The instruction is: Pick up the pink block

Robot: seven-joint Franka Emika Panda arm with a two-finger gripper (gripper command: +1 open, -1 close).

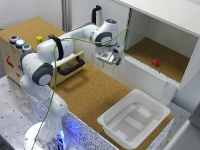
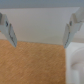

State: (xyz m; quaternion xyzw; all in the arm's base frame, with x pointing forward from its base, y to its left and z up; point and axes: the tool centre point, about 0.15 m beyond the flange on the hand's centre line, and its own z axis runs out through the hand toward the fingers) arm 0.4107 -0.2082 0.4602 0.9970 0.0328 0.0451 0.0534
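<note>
Pink block [image 1: 155,62]: sits alone on the cork floor inside the white cabinet [image 1: 165,20], at about three o'clock from the gripper, well apart.
Gripper [image 1: 113,63]: fingers spread, nothing between them, hanging just outside the cabinet's opening.
Handling: probably light, rigid, easily knocked aside.
Hold: pinch two opposite flat faces, centred.

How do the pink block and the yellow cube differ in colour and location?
The pink block looks reddish; the yellow cube is yellow. The pink block sits on the floor inside the open white cabinet at the exterior view's right; the yellow cube sits atop the wooden box at its left. Both are small, similar-sized cubes, untouched.
</note>
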